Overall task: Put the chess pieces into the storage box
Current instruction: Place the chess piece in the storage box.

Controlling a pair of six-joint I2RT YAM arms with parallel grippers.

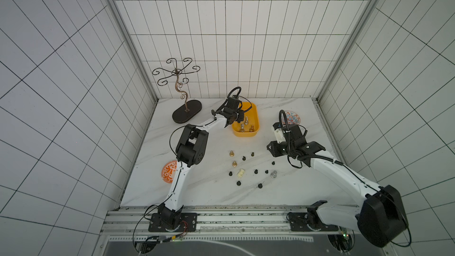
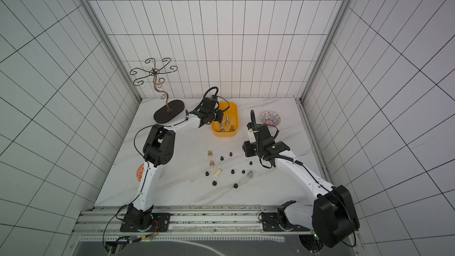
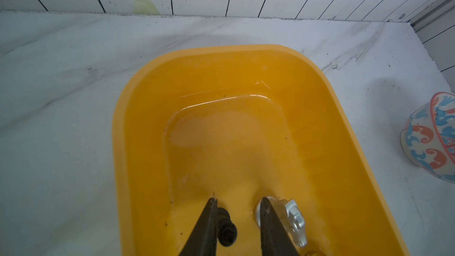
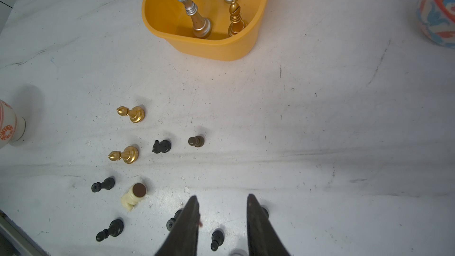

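Here, the marble tabletop [image 1: 197,193] carries the yellow storage box [image 1: 245,133] near its far edge. The left pincer [image 3: 238,200] hangs inside it, jaws parted, with a black pawn [image 3: 227,230] between them. The right pincer [image 4: 222,197] hovers over the loose chess pieces [image 1: 241,173], jaws apart and empty.

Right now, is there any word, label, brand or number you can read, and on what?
No readable text anywhere.
The storage box is plain yellow-orange; the red-and-blue bowl and the orange-and-white bowl carry only patterns; the chess pieces bear no markings.
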